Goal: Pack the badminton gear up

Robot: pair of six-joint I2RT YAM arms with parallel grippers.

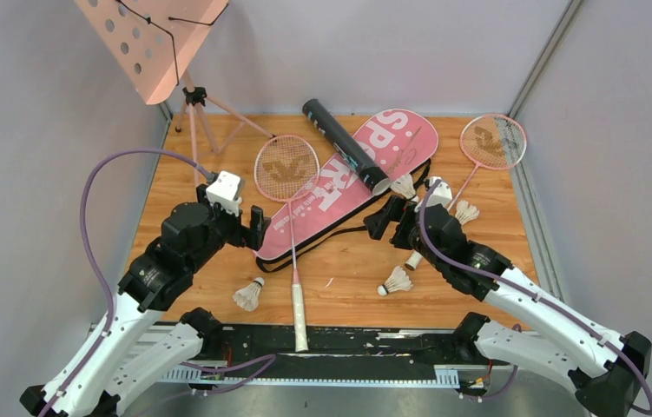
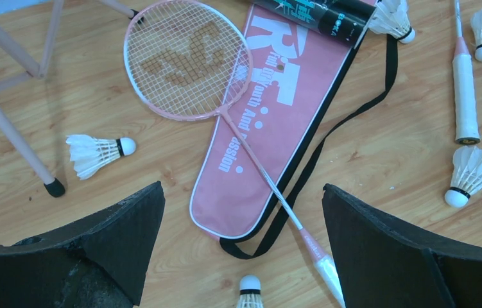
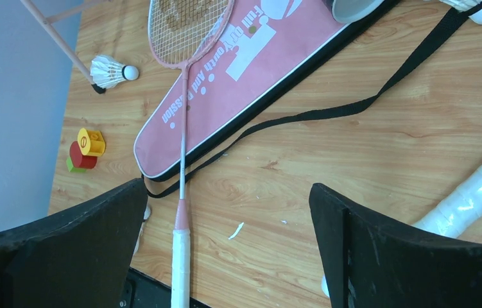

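The pink "SPORT" racket bag (image 1: 409, 139) lies diagonally mid-table with the black tube (image 1: 344, 143) across it. One pink racket (image 1: 287, 169) rests partly on the bag, its white handle (image 3: 181, 256) reaching the near edge. The second racket (image 1: 493, 141) lies at the far right. Shuttlecocks sit loose at the near left (image 1: 248, 294), near middle (image 1: 397, 281) and right (image 1: 465, 211). My left gripper (image 2: 241, 189) hangs open above the bag's narrow end (image 2: 225, 205). My right gripper (image 3: 227, 186) is open over bare wood, holding nothing.
A pink perforated music stand (image 1: 153, 35) on tripod legs (image 2: 7, 128) occupies the far left corner. The bag's black strap (image 3: 353, 106) loops across the wood. Small coloured toy blocks (image 3: 84, 151) lie by the left wall. Grey walls close in both sides.
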